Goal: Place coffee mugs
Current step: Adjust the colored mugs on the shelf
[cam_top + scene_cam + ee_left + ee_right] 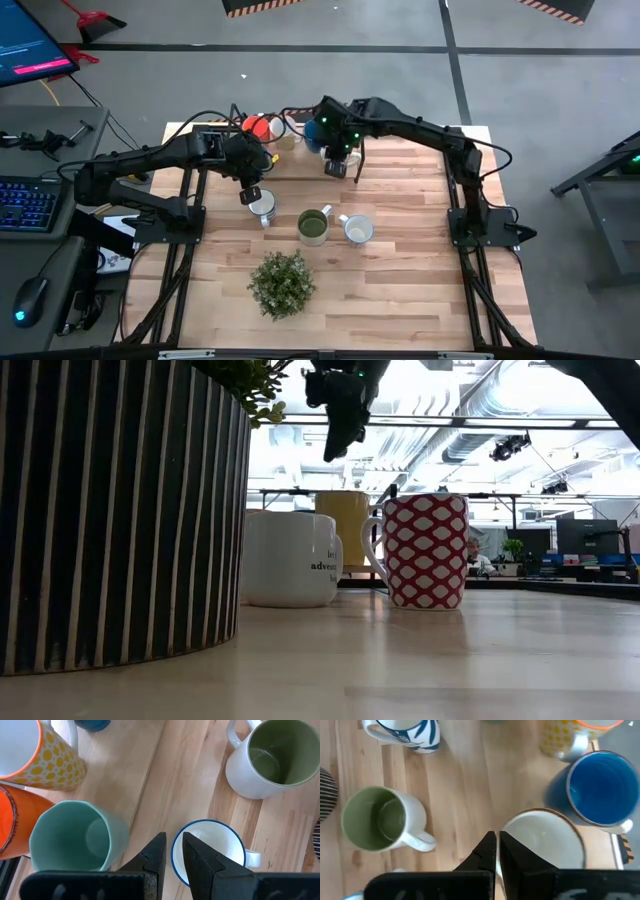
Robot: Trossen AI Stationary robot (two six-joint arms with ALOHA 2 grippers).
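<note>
Three mugs stand upright in a row mid-table: a white mug with blue rim (262, 206) – the left gripper (251, 195) hovering above it – an olive-green-lined mug (313, 226), and a white mug (358, 230) with its handle toward the olive one. At the far edge a cluster: orange mug (256, 126), yellow-dotted mug (47, 757), teal mug (75, 836), blue mug (600, 790), and a cream mug (544, 839) under the right arm.

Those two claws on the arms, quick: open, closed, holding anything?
Left gripper: fingers slightly open above the blue-rimmed white mug, holding nothing.
Right gripper: fingers shut, holding nothing.
</note>
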